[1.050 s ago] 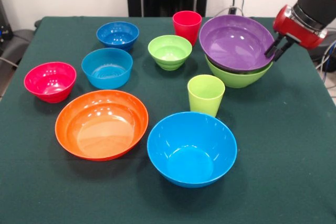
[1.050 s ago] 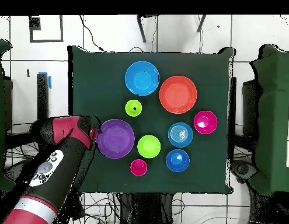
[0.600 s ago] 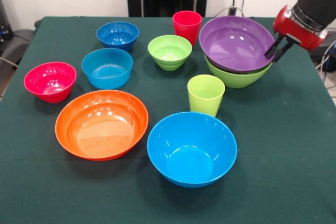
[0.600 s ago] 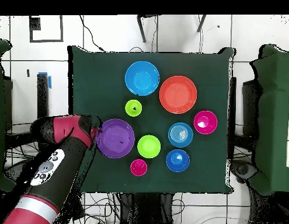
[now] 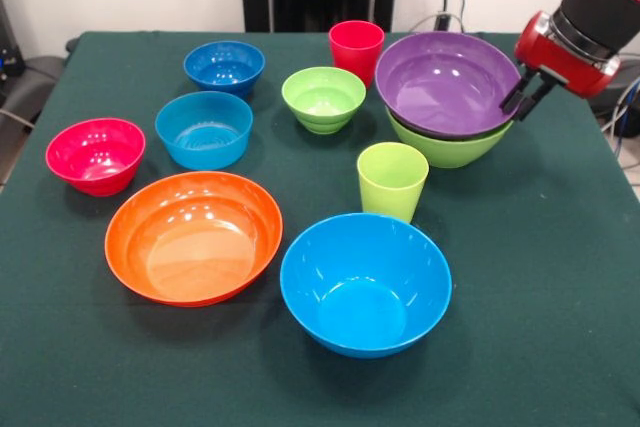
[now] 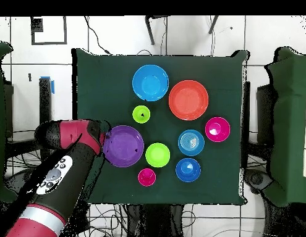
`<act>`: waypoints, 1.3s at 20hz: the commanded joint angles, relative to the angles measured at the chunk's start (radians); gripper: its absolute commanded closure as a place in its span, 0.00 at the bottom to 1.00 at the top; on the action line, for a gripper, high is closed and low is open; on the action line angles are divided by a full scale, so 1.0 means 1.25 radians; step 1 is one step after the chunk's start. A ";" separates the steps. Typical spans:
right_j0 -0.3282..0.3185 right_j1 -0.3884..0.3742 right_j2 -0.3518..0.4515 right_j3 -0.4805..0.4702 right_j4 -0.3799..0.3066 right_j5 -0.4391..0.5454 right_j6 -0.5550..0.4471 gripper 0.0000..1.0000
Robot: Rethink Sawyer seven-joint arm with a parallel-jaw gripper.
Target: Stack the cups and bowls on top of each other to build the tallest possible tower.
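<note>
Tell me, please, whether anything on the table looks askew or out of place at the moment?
Only the large purple bowl: it sits tilted in the large lime-green bowl, its rim raised on the far side, not nested level. The other bowls and both cups stand upright and apart; nothing looks spilled or damaged.

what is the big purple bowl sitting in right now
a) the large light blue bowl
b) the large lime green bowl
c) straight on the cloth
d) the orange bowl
b: in the front view the purple bowl sits nested in the large lime green bowl, whose rim shows just beneath it.
</note>
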 commanded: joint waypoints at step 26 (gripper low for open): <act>-0.034 0.028 0.091 0.006 0.005 -0.021 0.094 1.00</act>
